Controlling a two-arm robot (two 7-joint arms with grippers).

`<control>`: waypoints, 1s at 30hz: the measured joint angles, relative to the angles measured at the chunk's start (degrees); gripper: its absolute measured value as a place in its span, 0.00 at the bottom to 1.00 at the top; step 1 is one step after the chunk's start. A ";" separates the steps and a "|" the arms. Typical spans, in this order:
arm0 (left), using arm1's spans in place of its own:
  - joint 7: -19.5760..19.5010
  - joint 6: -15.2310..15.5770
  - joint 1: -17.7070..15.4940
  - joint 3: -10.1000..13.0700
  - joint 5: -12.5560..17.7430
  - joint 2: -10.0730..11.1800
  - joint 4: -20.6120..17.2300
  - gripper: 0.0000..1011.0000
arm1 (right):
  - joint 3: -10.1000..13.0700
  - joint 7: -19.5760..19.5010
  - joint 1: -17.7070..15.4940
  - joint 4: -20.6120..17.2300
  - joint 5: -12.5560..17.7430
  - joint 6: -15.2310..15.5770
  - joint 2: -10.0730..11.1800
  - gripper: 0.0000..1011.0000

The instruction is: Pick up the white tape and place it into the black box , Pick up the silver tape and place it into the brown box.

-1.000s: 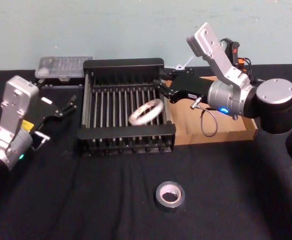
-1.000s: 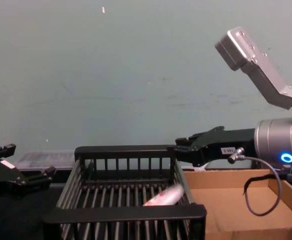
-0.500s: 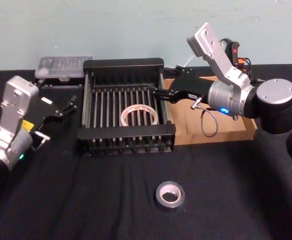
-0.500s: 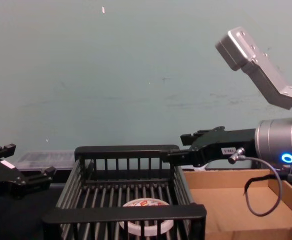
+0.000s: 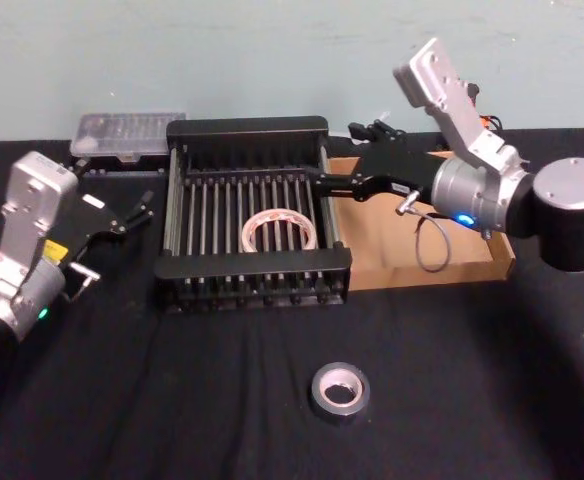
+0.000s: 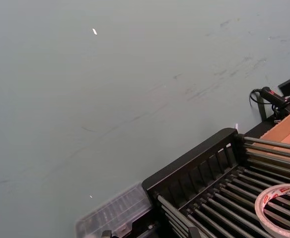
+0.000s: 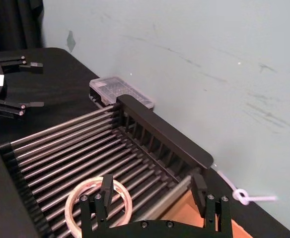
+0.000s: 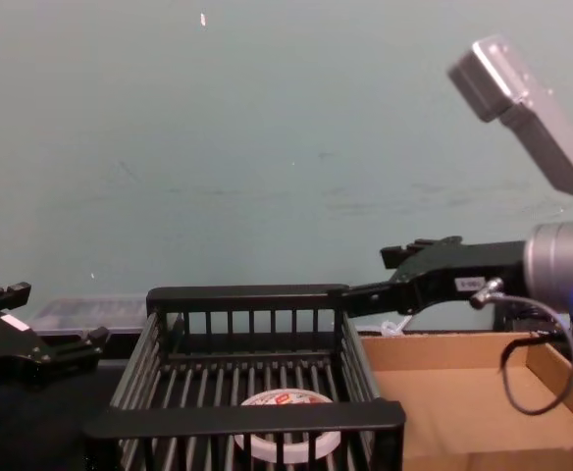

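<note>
The white tape [image 5: 279, 230] lies flat on the slatted floor of the black box [image 5: 247, 128], its red-printed core showing [image 8: 286, 400]. My right gripper [image 5: 324, 181] hovers over the crate's right rim, open and empty, with the ring below its fingers [image 7: 107, 186]. On the black cloth near the front sits the silver tape [image 5: 339, 391], by itself. Just right of the crate is the brown box [image 5: 452, 262], under my right arm. At the far left, beside the crate, my left gripper [image 5: 142, 212] is parked and open.
A clear plastic case [image 5: 127, 132] sits behind the crate's left corner. A white cord [image 7: 244, 196] and cables lie by the wall behind the brown box. Black cloth [image 5: 172, 400] covers the table front.
The right gripper opened and drew back to the right. The white tape fell from a tilted pose at the crate's right side and now lies flat on its floor.
</note>
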 joint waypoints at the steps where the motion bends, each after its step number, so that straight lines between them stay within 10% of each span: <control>1: 0.00 0.00 0.00 0.00 0.00 0.00 0.00 0.99 | 0.24 -0.06 -0.32 -0.61 0.12 0.26 0.33 0.99; 30: 0.00 0.00 0.00 0.00 0.00 0.00 0.00 0.99 | 7.35 2.33 -21.84 -30.16 10.95 12.46 20.62 0.99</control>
